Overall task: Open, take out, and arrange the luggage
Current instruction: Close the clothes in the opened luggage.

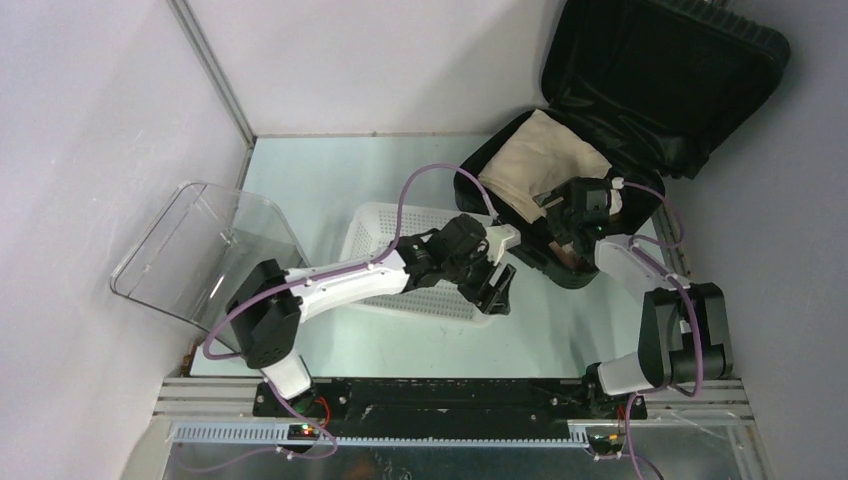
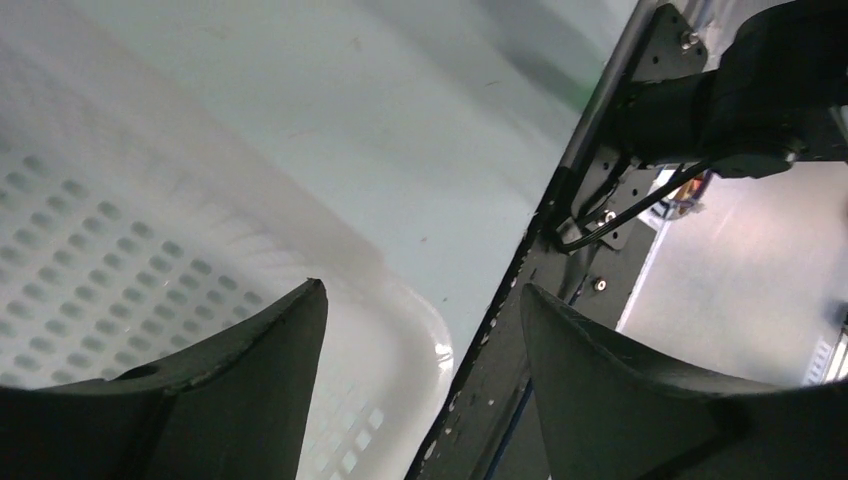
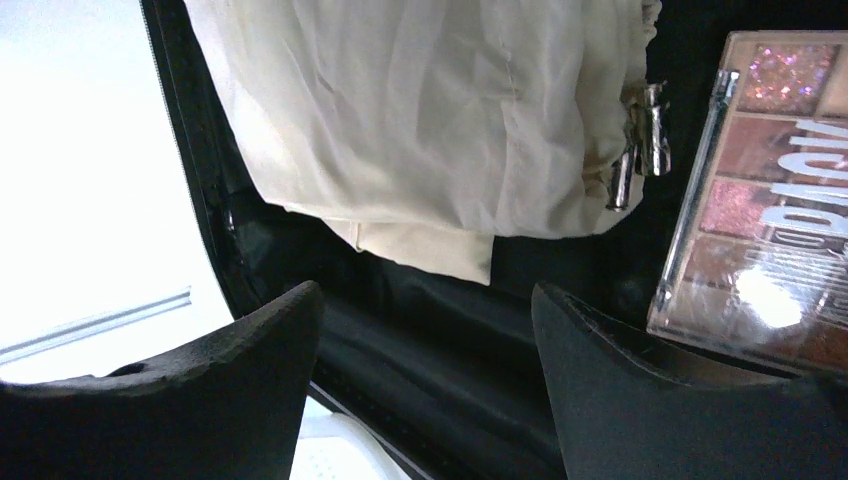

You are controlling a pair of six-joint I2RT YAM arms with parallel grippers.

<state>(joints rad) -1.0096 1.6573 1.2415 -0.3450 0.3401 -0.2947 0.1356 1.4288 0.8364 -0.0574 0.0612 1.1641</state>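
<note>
Right hand (image 3: 425, 380) spread, gripping nothing, inside open luggage (image 1: 660, 80) at worktop's (image 1: 330, 180) far right; I see cream cloth (image 3: 420, 110), eyeshadow palette (image 3: 770, 190) in it. Left hand (image 2: 420, 370) spread above white perforated basket (image 2: 100, 260) rim.

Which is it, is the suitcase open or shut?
Open. The suitcase has its lid tipped back, and a cream cloth lies inside.

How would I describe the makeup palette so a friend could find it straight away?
Look for the big black suitcase lying open at the table's far right corner. A cream cloth lies in its lower half, and the makeup palette sits just beside that cloth. It alone is flat and hard, with glittery pink and brown squares.
</note>
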